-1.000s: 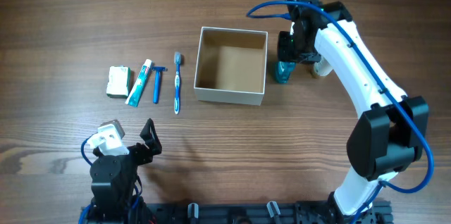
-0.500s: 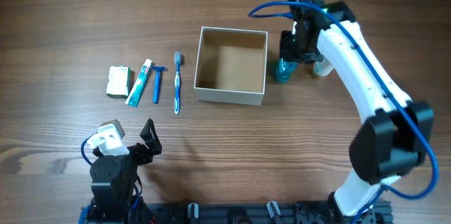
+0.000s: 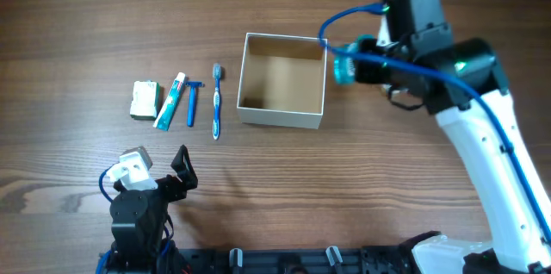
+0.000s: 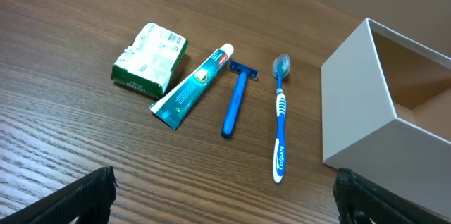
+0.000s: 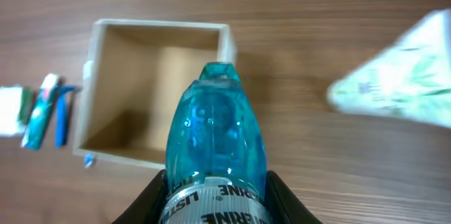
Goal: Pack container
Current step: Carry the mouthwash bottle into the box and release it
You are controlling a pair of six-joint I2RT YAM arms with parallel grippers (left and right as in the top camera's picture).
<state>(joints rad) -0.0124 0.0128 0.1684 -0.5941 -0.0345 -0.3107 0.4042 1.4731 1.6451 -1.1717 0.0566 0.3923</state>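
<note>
Container (image 3: 280, 118): square, shallow, open-topped, white walls, tan inside; stood upright near the middle of the wooden desk (image 3: 362, 179), nothing visible inside it. Right gripper (image 3: 368, 65): fingers (image 5: 151, 194) clamped on the sides of a clear blue bottle (image 3: 344, 67); bottle held on its side, narrow end toward the container's right wall near the far corner; contact with the wall could not be told. Left gripper (image 3: 159, 171): near the desk's front edge, well apart from the container; fingers (image 4: 91, 194) spread wide, holding nothing. Row left of the container, all flat on the desk: toothbrush (image 3: 216, 102) nearest, then blue razor (image 3: 192, 102), toothpaste tube (image 3: 170, 102), green-and-white soap packet (image 3: 145, 99). Blurred white-and-green packet (image 5: 394, 76): on the desk right of the bottle, right wrist view.
</note>
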